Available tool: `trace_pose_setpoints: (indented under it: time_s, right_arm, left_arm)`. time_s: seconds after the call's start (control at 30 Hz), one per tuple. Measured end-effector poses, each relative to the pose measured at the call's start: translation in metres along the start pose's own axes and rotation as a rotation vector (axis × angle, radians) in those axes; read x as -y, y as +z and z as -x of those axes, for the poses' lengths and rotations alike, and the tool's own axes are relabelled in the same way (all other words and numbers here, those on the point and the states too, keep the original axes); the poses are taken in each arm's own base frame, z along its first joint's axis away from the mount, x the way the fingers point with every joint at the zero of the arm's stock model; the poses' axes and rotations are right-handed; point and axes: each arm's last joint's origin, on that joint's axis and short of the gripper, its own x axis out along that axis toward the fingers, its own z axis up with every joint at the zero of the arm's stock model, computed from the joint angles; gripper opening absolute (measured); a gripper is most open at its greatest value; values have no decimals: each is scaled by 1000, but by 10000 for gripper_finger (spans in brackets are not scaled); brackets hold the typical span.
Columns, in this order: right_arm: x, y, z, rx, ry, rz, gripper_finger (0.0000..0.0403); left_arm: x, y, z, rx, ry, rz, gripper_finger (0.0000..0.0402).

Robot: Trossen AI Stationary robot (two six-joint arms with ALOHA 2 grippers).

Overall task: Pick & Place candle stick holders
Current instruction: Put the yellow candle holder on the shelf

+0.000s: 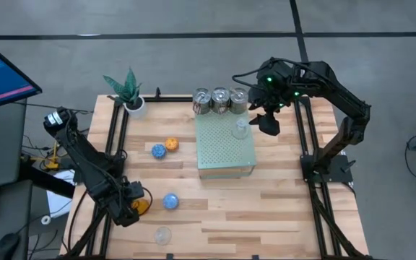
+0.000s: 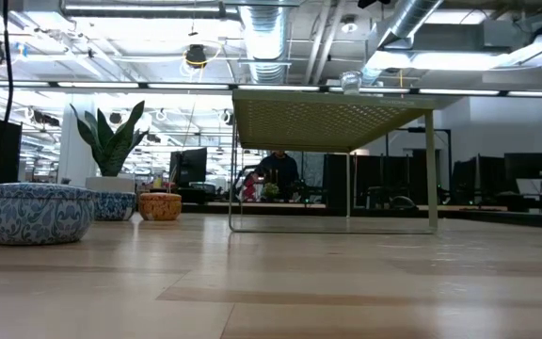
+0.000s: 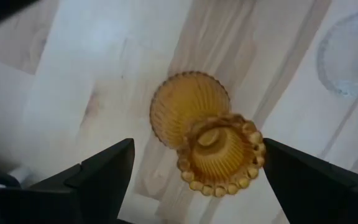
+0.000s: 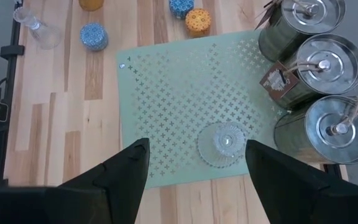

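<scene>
An amber glass candle stick holder stands on the table near the front left, beaded rim up. My left gripper hangs over it, open, with a finger on either side and not touching it. A blue holder and a clear glass one sit close by. Another blue one and an orange one sit mid-table. Three silver lidded canisters and a clear glass holder rest on the pale-green block. My right gripper hovers open high above that glass holder.
A green plant in a white pot stands at the far left corner. The perforated block stands on thin legs like a small raised table. Black frame rails run along both sides of the table. Bare wood lies between the block and the front edge.
</scene>
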Motion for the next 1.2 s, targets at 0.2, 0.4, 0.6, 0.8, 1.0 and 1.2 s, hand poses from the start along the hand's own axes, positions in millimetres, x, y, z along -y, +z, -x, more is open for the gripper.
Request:
trace_pose_setpoints:
  time_s: [0.2, 0.4, 0.6, 0.8, 1.0, 1.2]
  right_arm:
    - [0, 0, 0, -1, 0, -1, 256]
    - [0, 0, 0, -1, 1, -3, 256]
    - [0, 0, 0, -1, 1, -3, 256]
    - [0, 0, 0, -1, 1, -2, 256]
    - [0, 0, 0, -1, 1, -2, 256]
    - [0, 0, 0, -1, 1, -2, 256]
  left_arm:
    - [-1, 1, 0, 39, 12, 0, 341]
    - [0, 1, 0, 29, 5, 0, 312]
    - [0, 1, 0, 27, 4, 15, 265]
    - [-1, 1, 0, 26, 8, 15, 203]
    - [0, 1, 0, 20, 3, 20, 169]
    - [-2, 5, 0, 21, 1, 84, 170]
